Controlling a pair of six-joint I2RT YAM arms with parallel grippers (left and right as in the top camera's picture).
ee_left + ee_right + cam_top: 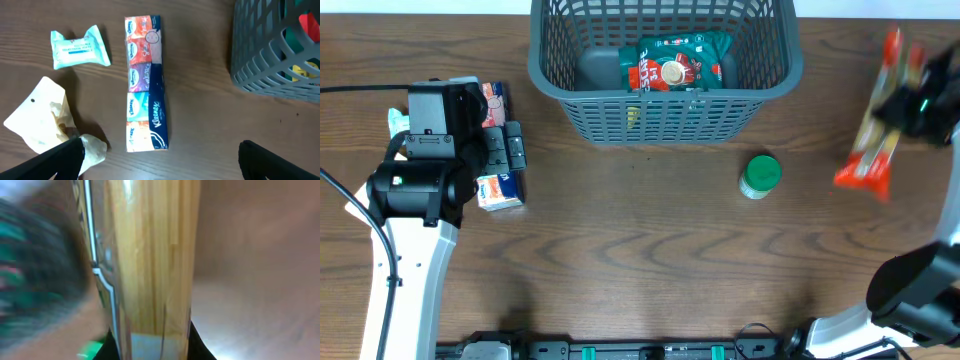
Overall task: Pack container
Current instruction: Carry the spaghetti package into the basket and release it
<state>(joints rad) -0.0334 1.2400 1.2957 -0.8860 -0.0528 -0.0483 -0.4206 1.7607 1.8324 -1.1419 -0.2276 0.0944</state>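
Observation:
The dark grey slotted container (665, 105) stands at the back middle, holding a green snack bag (675, 62); its corner shows in the left wrist view (270, 60). My right gripper (910, 105) is shut on a long packet of spaghetti (875, 130), held in the air at the right edge; the packet fills the right wrist view (150, 265). My left gripper (160, 160) is open, hovering over a strip of Kleenex tissue packs (146, 85) at the left (500, 190).
A green-lidded jar (760, 175) stands in front of the container. A light blue wipes pack (80, 48) and a cream pouch (42, 112) lie left of the tissues.

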